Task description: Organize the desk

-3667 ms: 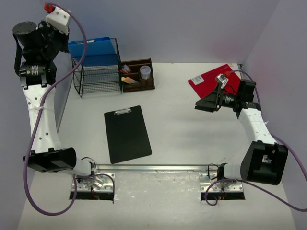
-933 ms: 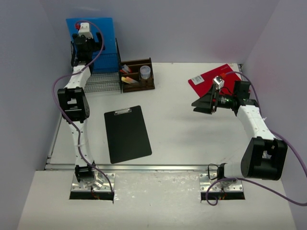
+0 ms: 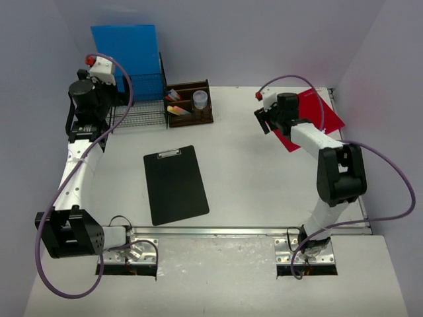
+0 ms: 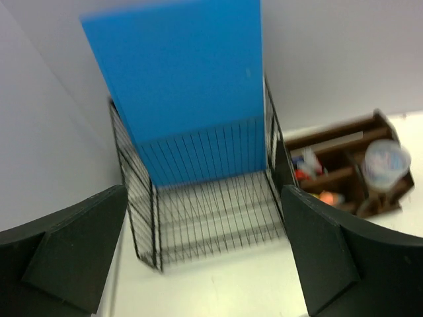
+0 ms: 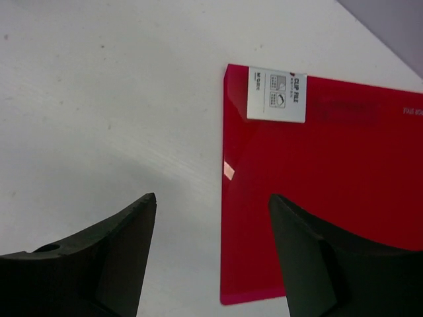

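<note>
Overhead, the right gripper [image 5: 211, 221] hangs with its jaws well apart and empty, straddling one edge of a red clip file [image 5: 324, 191]. The file lies flat on the white counter [image 5: 99, 99] that spreads beneath both arms. The left gripper [image 4: 202, 198] is spread wide and empty, facing a wire basket [image 4: 205, 218] that holds an upright blue folder [image 4: 182, 86].

Blue folder [image 3: 125, 46] stands upright at the back of the black wire basket [image 3: 135, 113], far left; inside or behind the rear wires, cannot tell. Brown wooden organizer [image 3: 190, 105] sits just right of the basket. It holds a clear plastic cup [image 3: 200, 100] and small coloured items too blurred to identify. Black clipboard [image 3: 175, 185] lies flat, clip at the far end. Red clip file [image 3: 325, 112] lies flat at far right, white label [image 5: 276, 96] at one corner.
</note>
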Robot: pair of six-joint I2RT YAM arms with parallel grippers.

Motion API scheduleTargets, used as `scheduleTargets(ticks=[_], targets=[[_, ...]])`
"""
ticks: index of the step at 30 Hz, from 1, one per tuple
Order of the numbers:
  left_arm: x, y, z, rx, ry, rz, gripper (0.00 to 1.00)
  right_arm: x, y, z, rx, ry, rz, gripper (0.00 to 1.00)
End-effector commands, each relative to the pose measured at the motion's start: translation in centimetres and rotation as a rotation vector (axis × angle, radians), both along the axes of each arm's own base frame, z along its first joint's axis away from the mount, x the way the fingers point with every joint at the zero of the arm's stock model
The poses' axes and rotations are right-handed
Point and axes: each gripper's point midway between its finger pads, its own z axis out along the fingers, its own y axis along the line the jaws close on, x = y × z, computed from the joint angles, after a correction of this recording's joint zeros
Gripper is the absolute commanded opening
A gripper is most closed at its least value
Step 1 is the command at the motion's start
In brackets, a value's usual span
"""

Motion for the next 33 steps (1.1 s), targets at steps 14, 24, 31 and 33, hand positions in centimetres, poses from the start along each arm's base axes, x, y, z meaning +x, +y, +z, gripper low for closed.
scheduleTargets(ticks=[14, 24, 31, 33], targets=[[-2.4, -1.3, -4.6, -0.138, 0.086, -0.008, 1.00, 11.8, 2.1, -3.9, -0.584, -0.188, 0.040, 0.66], [-1.3, -1.0, -3.6, -0.154, 0.049, -0.001, 1.00, 12.5, 1.9, -6.8, -0.740, -0.174, 0.072, 0.65], [-0.7, -1.0, -3.6, -0.175, 0.048, -0.006, 1.00, 12.4, 0.9, -8.1, -0.819, -0.169, 0.035, 0.52], [-0.5, -0.9, -3.7, -0.179, 0.049, -0.005, 1.00, 12.2, 0.7, -8.3, -0.841, -0.182, 0.021, 0.46]])
